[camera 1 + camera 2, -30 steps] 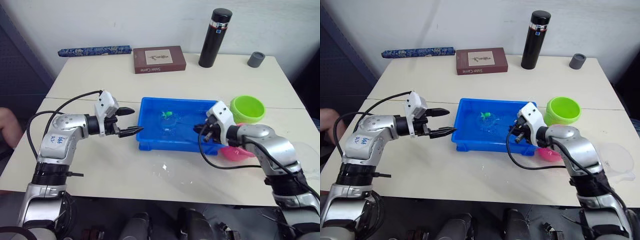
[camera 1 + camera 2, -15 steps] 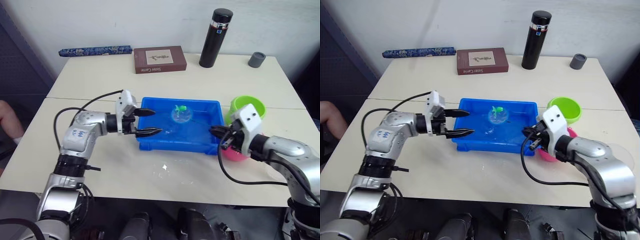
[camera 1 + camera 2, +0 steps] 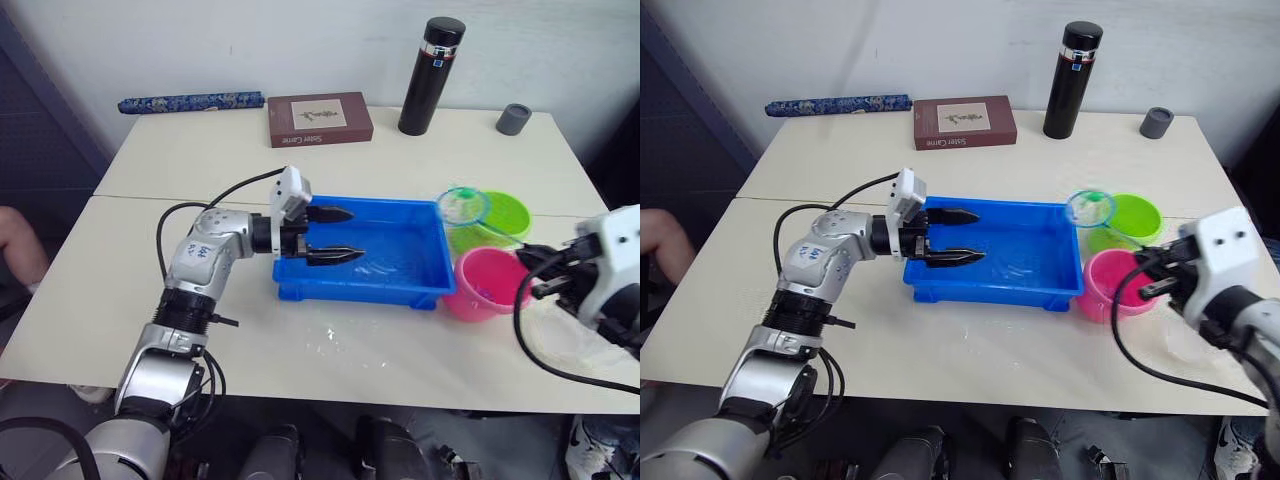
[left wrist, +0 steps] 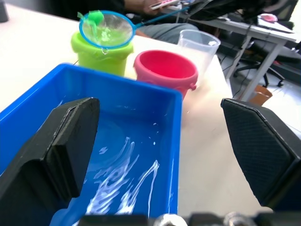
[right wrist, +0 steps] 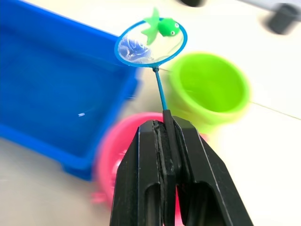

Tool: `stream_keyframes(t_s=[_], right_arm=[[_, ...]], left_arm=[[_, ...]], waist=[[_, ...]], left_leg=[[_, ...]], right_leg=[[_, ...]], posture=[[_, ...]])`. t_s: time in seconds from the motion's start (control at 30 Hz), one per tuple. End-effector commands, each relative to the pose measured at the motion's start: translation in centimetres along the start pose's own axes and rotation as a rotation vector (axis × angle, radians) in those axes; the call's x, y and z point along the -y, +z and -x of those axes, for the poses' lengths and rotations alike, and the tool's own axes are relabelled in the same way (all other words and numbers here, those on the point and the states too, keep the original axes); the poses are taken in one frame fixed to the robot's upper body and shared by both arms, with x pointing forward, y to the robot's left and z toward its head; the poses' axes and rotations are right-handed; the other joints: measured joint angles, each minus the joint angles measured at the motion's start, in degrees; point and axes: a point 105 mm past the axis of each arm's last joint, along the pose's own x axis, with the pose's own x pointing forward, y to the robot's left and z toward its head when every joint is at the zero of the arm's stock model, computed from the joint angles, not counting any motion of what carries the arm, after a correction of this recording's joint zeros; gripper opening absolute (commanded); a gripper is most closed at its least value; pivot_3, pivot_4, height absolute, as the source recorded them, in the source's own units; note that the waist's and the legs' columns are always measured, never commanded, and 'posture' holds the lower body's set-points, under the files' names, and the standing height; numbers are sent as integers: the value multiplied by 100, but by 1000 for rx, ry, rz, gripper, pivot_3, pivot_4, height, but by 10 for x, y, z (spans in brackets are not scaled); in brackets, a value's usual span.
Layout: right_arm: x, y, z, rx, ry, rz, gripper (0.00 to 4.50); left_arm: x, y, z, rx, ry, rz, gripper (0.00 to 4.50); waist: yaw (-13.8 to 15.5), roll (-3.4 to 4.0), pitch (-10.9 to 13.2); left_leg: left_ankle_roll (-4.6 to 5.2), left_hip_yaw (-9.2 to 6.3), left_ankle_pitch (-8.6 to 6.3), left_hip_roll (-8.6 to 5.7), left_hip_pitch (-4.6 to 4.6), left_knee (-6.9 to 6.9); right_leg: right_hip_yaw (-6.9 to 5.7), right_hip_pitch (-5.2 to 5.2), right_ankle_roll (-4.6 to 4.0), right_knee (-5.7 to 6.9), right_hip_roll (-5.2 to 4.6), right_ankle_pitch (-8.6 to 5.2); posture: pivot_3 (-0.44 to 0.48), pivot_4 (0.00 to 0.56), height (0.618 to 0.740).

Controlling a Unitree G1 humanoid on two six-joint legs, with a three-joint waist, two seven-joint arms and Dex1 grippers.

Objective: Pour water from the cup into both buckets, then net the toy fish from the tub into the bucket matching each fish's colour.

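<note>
My right gripper (image 5: 165, 123) is shut on the thin handle of a small blue-rimmed net (image 5: 151, 42). The net holds a green toy fish (image 5: 162, 26) in the air, over the near-left rim of the lime green bucket (image 3: 502, 214). The pink bucket (image 3: 485, 281) stands in front of the green one, against the right end of the blue tub (image 3: 362, 288). Rippled water shows in the tub. My left gripper (image 3: 335, 235) is open, low over the tub's left half, with nothing between its fingers. The clear cup (image 4: 198, 44) stands to the right of the pink bucket.
At the table's back are a tall black flask (image 3: 430, 75), a small grey cap (image 3: 515, 118), a brown book (image 3: 320, 118) and a rolled blue cloth (image 3: 190, 102). Water drops (image 3: 330, 335) lie in front of the tub. A person's arm (image 3: 15, 245) shows at the left edge.
My right gripper drew back to the right and lifted the net with the green fish out of the tub, over to the green bucket. My left gripper moved right, over the tub.
</note>
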Motion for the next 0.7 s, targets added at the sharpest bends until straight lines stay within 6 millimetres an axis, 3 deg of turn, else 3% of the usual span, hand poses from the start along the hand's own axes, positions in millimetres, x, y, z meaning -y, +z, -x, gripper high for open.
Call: stream_keyframes(t_s=[0.03, 0.13, 0.33, 0.5, 0.63, 0.7], right_arm=[[27, 5, 3, 11, -132, 60, 0], [44, 5, -7, -28, -206, 271, 0], [45, 2, -32, -85, -179, 979, 0], [53, -3, -35, -106, -164, 1224, 0], [59, 9, -31, -95, -189, 1481, 0], [57, 8, -31, -82, -167, 1496, 0]], left_arm=[[2, 11, -2, 22, -19, -47, 4450], [0, 10, 0, 21, -12, -49, 4450], [0, 10, 4, 19, 10, -59, 4450], [-3, 10, 9, 16, 31, -64, 4450], [-5, 10, 13, 12, 44, -67, 4450], [-5, 10, 13, 12, 44, -67, 4450]], waist=[[-5, 0, 0], [-17, 4, 0], [-16, 4, 0], [7, 3, 1], [-4, 4, 1], [-8, 4, 1]], left_leg=[[0, 0, 0, 1, 0, -1], [-2, 2, 1, 2, 1, -3], [1, 16, 3, 1, 7, -8], [-2, 12, 5, 2, 5, -7], [-3, 12, 5, 2, 4, -6], [-5, 11, 6, 6, 4, -6]], right_leg=[[0, 0, 0, 0, 0, 0], [1, -2, 0, 2, 1, 0], [10, -3, 2, 2, 3, -1], [5, -1, 3, -3, 1, -1], [4, 2, 4, -7, 1, 0], [4, 3, 4, -9, 3, 0]], posture=[[0, 150, 740], [0, 150, 740], [0, 150, 740], [0, 150, 740], [0, 150, 740], [0, 150, 740]])
